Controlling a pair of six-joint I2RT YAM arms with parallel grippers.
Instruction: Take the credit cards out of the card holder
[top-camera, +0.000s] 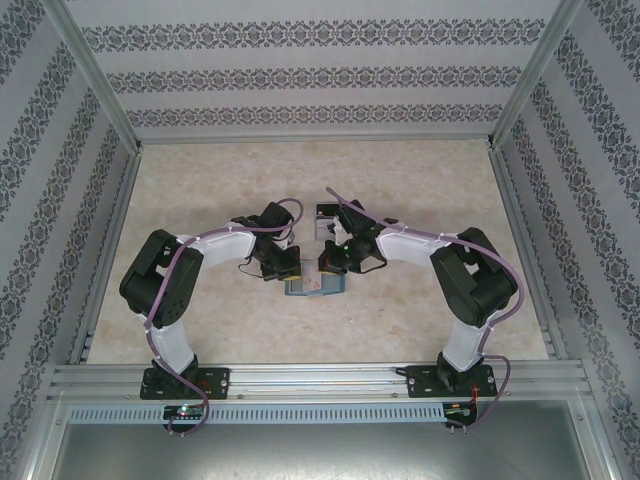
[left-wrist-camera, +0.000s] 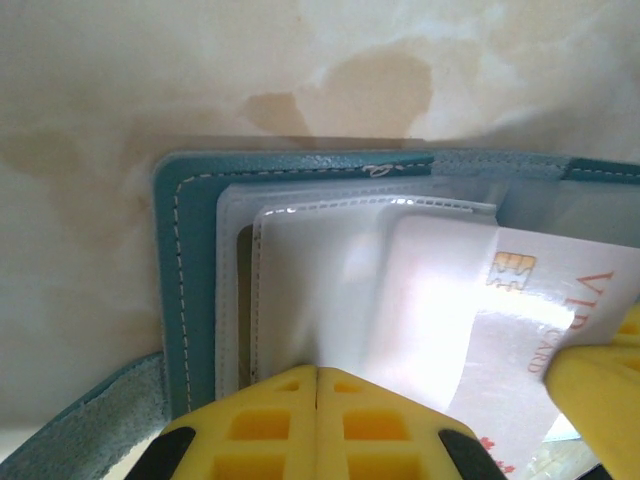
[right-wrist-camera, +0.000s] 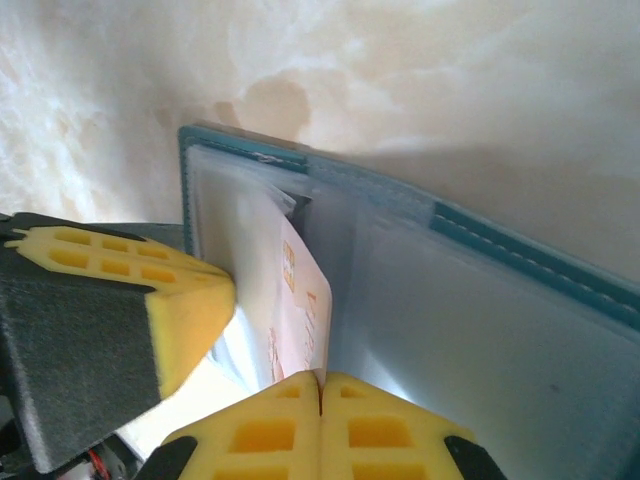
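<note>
Table: pale marbled top, patterned walls on three sides. It is the largest thing in the overhead view.

My left arm and right arm both bend inward. Their wrists meet near the middle of the table, somewhat toward my bases.

Holder: teal, lying open and flat on the table directly under the two wrists. The left wrist camera shows its stitched cover edge and a loose teal tab at the lower left. Inside is a clear pocket with a stitched border.

Card: pale pink, gold chip print, red lettering. It sits askew, with its far part under the clear pocket film and its near corner sticking out toward my right fingers.

Left gripper: yellow pads pressed together at the near edge of the clear pocket. I cannot tell whether any film is caught between them.

Right gripper: pads pressed together on the near edge of the card, which runs straight into the seam between them. It stands just beside the left gripper.
</note>
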